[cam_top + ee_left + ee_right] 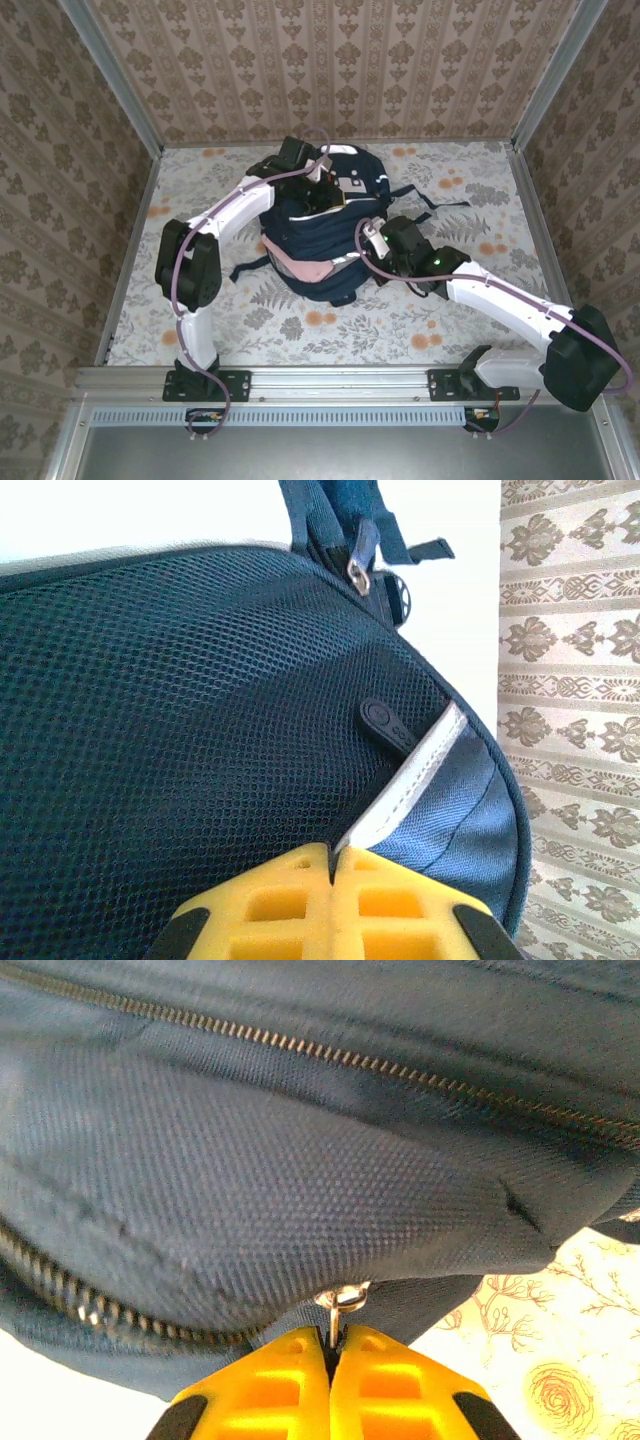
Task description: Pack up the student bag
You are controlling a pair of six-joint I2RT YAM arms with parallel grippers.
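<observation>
Navy student bag [290, 232] lies loaded, pink contents [312, 268] showing. Left tool [331, 858] clamps its pale strip [415, 770], right tool [331, 1340] its zip pull [347, 1298]; zipping seemingly remains.

Both arms reach inward; left end effector [330, 865] and right end effector [333, 1345] closed.

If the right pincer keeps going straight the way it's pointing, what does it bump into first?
The right pincer is shut on a small metal zip pull. Straight ahead lies the navy fabric of the student bag, so it would probably push into that first.
</observation>
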